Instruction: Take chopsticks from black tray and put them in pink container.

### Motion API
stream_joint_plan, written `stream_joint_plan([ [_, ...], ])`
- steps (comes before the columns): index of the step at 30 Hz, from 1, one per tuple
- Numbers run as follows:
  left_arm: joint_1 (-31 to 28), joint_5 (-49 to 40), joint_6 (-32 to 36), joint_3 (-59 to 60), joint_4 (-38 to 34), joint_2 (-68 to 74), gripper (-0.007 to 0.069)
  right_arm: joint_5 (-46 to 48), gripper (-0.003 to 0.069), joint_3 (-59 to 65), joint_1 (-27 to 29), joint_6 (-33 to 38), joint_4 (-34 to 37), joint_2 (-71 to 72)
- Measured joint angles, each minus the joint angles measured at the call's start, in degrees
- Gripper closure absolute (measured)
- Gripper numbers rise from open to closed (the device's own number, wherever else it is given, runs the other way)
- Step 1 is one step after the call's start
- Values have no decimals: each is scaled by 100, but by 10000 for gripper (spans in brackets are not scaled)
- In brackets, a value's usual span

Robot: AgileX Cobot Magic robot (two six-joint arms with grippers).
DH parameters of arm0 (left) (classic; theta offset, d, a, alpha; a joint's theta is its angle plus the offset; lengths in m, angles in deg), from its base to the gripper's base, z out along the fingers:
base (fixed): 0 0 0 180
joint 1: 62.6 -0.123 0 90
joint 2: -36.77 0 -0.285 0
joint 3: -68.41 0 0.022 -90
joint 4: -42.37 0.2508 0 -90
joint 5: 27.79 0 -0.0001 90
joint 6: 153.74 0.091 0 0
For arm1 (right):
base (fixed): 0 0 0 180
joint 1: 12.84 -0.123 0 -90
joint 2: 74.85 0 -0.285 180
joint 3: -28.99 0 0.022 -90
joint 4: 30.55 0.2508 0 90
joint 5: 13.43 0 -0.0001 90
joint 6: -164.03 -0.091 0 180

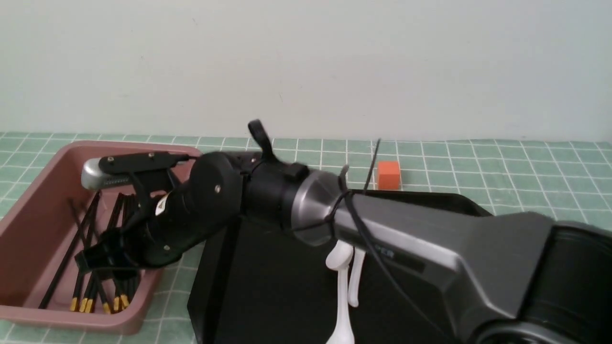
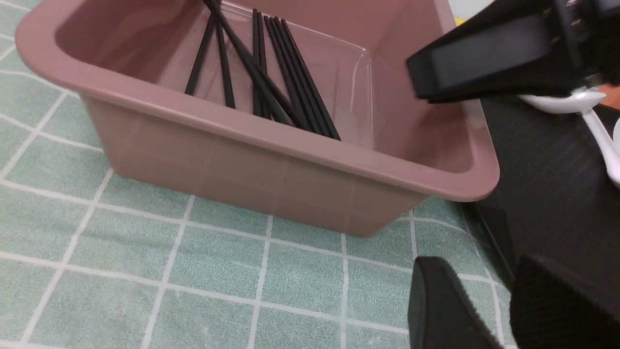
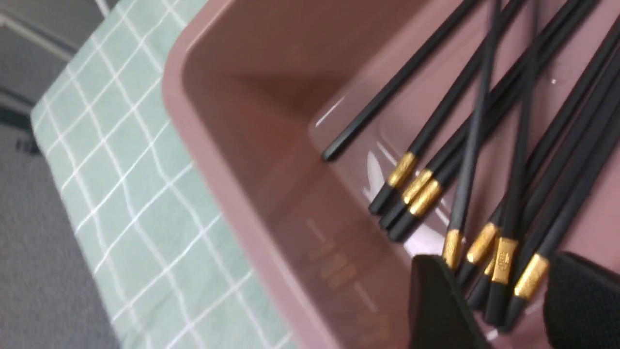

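Note:
Several black chopsticks (image 1: 88,302) with gold butt ends lie in the pink container (image 1: 71,319) at the left. My right arm reaches across from the right, and my right gripper (image 1: 103,260) hangs inside the container. In the right wrist view the right gripper (image 3: 499,300) is open, its fingers (image 3: 438,300) straddling the chopsticks' (image 3: 503,257) gold ends. The black tray (image 1: 267,286) lies right of the container; I see no chopsticks on its visible part. My left gripper (image 2: 489,295) is open and empty, low over the cloth beside the container (image 2: 290,145) and the tray's edge (image 2: 557,194).
White spoons (image 1: 342,286) lie on the tray, partly under my right arm; parts of them show in the left wrist view. A small orange cube (image 1: 388,175) stands behind the tray. A green checked cloth (image 1: 526,172) covers the table.

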Motion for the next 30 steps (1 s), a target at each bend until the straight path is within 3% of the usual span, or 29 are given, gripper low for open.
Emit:
stream_joint_plan([
  [4,0,0,0,0,0,0,385,868,377,0,110,22,-284,556],
  [10,0,0,0,0,0,0,385,3106,536,-12,345,222,-783,1853],
  [12,0,0,0,0,0,0,385,3367,578,21,355,262,-1009,2301],
  [16,0,0,0,0,0,0,385,3495,655,300,359,191,-1478,3238],
  [20,0,0,0,0,0,0,385,3536,673,865,370,62,-1960,4244],
  [27,0,0,0,0,0,0,385,3543,671,2885,370,18,-2430,6926],
  [30,0,0,0,0,0,0,385,2815,669,4320,370,18,-2473,8307],
])
